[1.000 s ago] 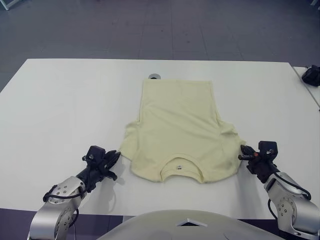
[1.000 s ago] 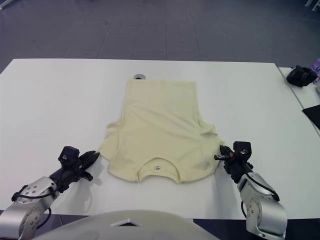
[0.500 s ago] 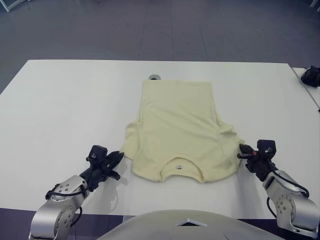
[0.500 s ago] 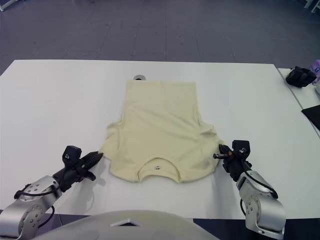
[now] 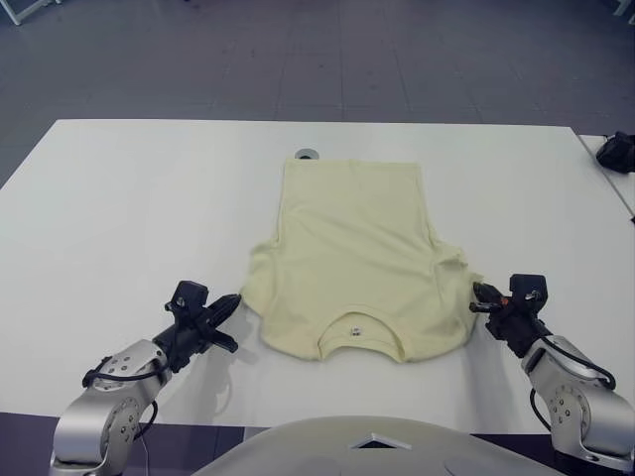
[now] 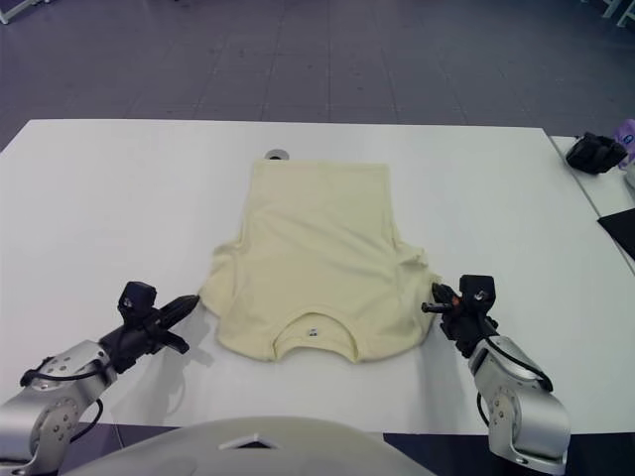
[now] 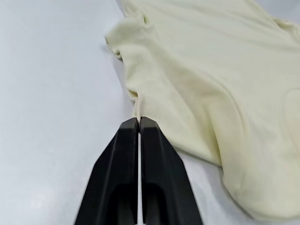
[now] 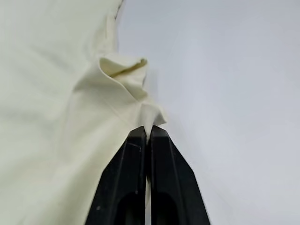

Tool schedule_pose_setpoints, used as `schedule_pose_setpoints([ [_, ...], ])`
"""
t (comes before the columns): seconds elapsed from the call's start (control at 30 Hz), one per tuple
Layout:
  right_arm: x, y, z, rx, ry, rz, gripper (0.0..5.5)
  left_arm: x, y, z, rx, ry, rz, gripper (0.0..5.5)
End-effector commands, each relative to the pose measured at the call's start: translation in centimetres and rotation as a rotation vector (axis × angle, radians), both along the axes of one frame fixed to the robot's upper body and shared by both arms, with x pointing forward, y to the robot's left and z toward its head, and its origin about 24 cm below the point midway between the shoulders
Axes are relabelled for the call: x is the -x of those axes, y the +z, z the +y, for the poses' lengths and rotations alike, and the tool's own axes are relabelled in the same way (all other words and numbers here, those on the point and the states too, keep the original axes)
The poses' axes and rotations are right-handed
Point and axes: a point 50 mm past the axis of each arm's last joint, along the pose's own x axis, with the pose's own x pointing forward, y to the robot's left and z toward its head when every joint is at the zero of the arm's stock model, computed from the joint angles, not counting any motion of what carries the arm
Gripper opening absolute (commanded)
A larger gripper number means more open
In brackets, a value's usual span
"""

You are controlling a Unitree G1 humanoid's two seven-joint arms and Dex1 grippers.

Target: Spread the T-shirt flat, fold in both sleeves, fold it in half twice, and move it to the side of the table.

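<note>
A pale yellow T-shirt [image 5: 352,253] lies face up on the white table [image 5: 129,198], collar toward me and hem at the far side. Both short sleeves are bunched against the body. My left gripper [image 5: 235,298] rests low on the table, shut, its tips right at the edge of the left sleeve [image 7: 123,35]; I cannot tell if any cloth is pinched. At the shirt's other side my right gripper [image 5: 475,290] is shut, with a corner of the crumpled right sleeve [image 8: 124,70] running in between its tips [image 8: 147,129].
A round metal grommet [image 5: 307,153] sits in the table just beyond the hem. A black object [image 5: 619,149] lies on a neighbouring surface at the far right. Bare tabletop stretches to the left and right of the shirt.
My left gripper has slid forward and inward until its tips meet the left sleeve's edge. The right gripper crept slightly toward the shirt. The shirt itself has hardly shifted.
</note>
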Motion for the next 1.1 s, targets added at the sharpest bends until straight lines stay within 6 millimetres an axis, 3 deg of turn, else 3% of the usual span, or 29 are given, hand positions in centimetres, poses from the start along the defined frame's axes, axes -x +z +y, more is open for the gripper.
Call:
schedule_pose_setpoints([
  [0.03, -0.1, 2.6, -0.4, 0.027, -0.007, -0.1, 0.0, -1.4, 3.5, 0.9, -0.02, -0.038, -0.1, 0.04],
  [0.17, -0.2, 4.3, -0.2, 0.018, 0.024, -0.163, 0.0, -1.8, 5.4, 0.6, -0.036, -0.122, -0.127, 0.04],
  [0.27, -0.4, 5.3, 1.4, 0.003, 0.143, -0.179, 0.0, -2.1, 6.5, -0.9, -0.019, -0.214, -0.148, 0.04],
  [0.43, -0.7, 5.2, 4.0, 0.044, 0.323, -0.138, 0.0, -3.4, 6.7, -3.1, -0.056, -0.33, -0.18, 0.04],
  [0.57, -1.0, 4.8, 5.4, 0.071, 0.41, -0.116, 0.0, -4.6, 6.2, -5.1, -0.06, -0.438, -0.195, 0.04],
  [0.77, -0.9, 4.0, 6.6, 0.106, 0.497, -0.062, 0.0, -5.3, 3.5, -7.5, -0.061, -0.557, -0.162, 0.04],
  [0.93, -1.1, 3.7, 7.4, 0.12, 0.542, -0.042, 0.0, -5.4, 1.5, -8.8, -0.111, -0.658, -0.152, 0.04],
  [1.1, -1.3, 3.5, 8.7, 0.1, 0.623, -0.01, 0.0, -5.7, 0.8, -9.8, -0.162, -0.726, -0.181, 0.04],
])
